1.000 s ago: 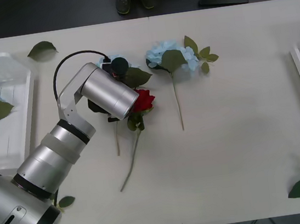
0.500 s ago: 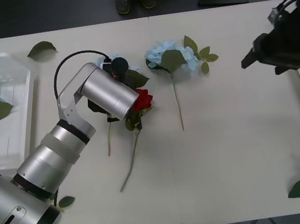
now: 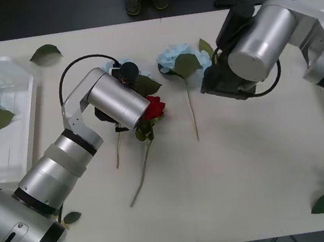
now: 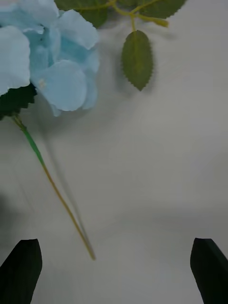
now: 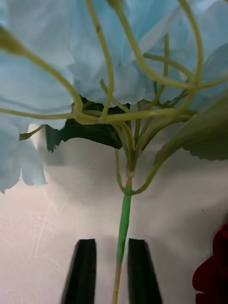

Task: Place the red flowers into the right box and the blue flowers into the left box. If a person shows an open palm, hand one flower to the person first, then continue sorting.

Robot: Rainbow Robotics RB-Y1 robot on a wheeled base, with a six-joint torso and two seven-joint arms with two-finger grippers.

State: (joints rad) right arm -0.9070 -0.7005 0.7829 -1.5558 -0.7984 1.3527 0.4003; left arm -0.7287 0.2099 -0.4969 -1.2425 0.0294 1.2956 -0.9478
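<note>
left box holding one blue flower | my left gripper is partly closed around, not yet gripping, the thin stem of a blue hydrangea beside the red rose; light, floppy bloom, I judge the stem the safest hold | my right gripper is hovering, fingers spread, by another blue flower mid-table
</note>
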